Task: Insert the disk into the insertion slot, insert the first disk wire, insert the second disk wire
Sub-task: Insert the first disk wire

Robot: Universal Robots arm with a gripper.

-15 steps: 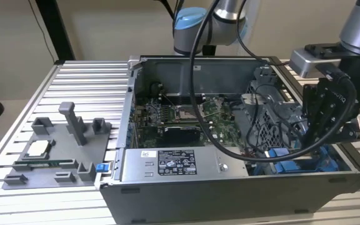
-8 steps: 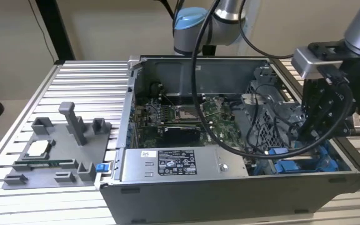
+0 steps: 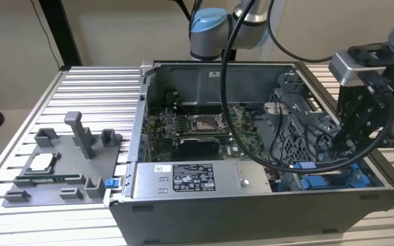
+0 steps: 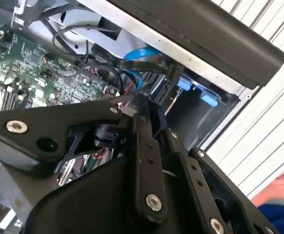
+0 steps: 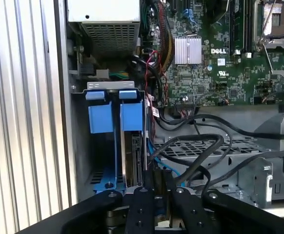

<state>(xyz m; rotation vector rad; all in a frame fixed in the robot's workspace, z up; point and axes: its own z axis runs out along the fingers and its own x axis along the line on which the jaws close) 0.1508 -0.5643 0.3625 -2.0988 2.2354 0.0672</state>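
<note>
Here, an open computer case [image 3: 252, 220] lies on a slatted metal table [image 3: 94, 82], and the gripper [image 3: 335, 149] reaches down into the case's near corner on the exterior view's right. In the first wrist view the disk [image 5: 132, 161] stands on edge in its blue frame inside the slot [image 5: 91, 161], just beside the gripper's tips. The fingers [image 5: 144, 195] are drawn close together among black wires [image 5: 200, 146]; I cannot tell whether they pinch one.
</note>
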